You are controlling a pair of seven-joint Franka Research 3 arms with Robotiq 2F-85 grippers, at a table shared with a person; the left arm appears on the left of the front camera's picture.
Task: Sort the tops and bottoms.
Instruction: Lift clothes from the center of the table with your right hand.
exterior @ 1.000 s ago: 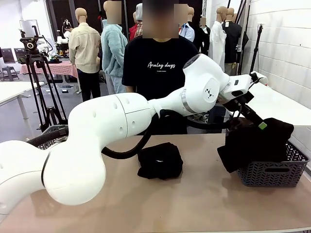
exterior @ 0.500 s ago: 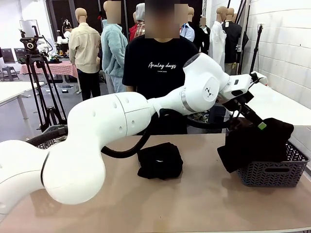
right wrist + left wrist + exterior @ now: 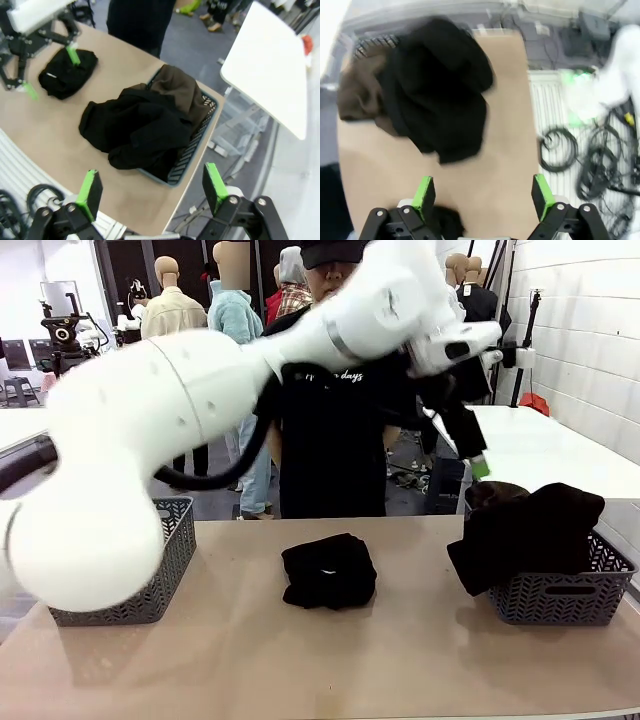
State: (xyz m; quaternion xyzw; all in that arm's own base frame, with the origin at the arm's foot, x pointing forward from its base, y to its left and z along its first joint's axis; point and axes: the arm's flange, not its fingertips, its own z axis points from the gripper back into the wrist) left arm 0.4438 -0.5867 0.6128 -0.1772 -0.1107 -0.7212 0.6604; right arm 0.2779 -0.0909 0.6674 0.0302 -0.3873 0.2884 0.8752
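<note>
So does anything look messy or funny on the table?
Yes. The black garment in the right-hand basket isn't tucked in: it spills over the rim and hangs onto the table. Brown trousers are heaped behind it. Another black bundle sits loose mid-table, in no basket.

R gripper (image 3: 150, 192) open, empty, high over table (image 3: 55, 135). Black and brown bottoms (image 3: 145, 120) heaped in basket (image 3: 192, 150), spilling over rim. Folded black garment (image 3: 65, 72) apart.

white block wall (image 3: 590, 320) | white side table (image 3: 545, 450) | tripod (image 3: 62, 335) | grey floor (image 3: 195, 40)
</note>
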